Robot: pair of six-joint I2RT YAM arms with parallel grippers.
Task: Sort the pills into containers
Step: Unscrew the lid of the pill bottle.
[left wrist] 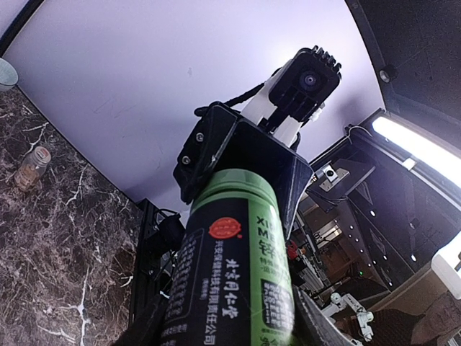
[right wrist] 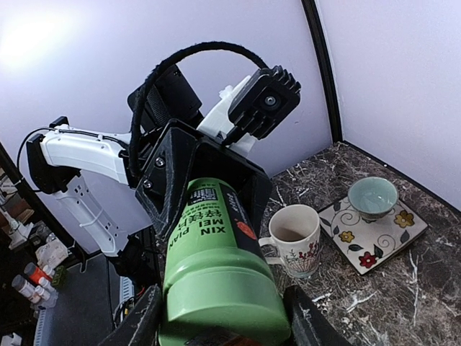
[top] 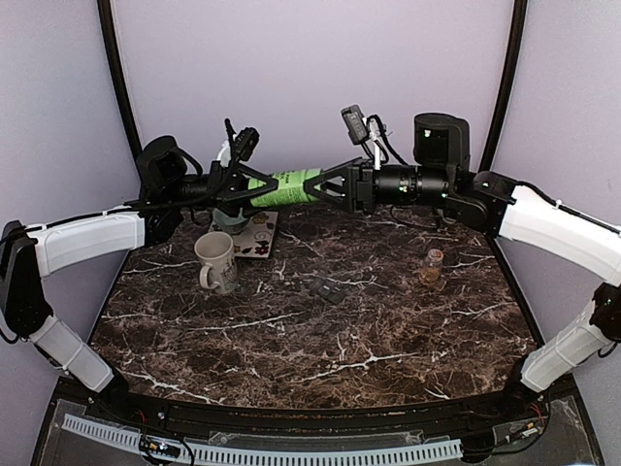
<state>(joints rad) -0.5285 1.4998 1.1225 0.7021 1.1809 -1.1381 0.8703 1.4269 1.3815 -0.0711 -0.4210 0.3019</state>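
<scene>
A green bottle (top: 291,186) with a black label hangs level above the back of the table, held from both ends. My left gripper (top: 260,187) is shut on its labelled body (left wrist: 230,245). My right gripper (top: 325,184) is shut on its green cap end (right wrist: 216,303). The containers (top: 327,288) are a low dark grey strip lying on the marble near the middle, below and in front of both grippers. A little jar (top: 433,264) with tan contents stands at the right, also seen in the left wrist view (left wrist: 32,167). Single pills are too small to make out.
A white flowered mug (top: 215,260) stands at the left, its mouth up (right wrist: 292,240). Behind it a floral tile (right wrist: 392,231) carries a pale teal bowl (right wrist: 372,196). The marble table (top: 320,349) ends at a black front rail.
</scene>
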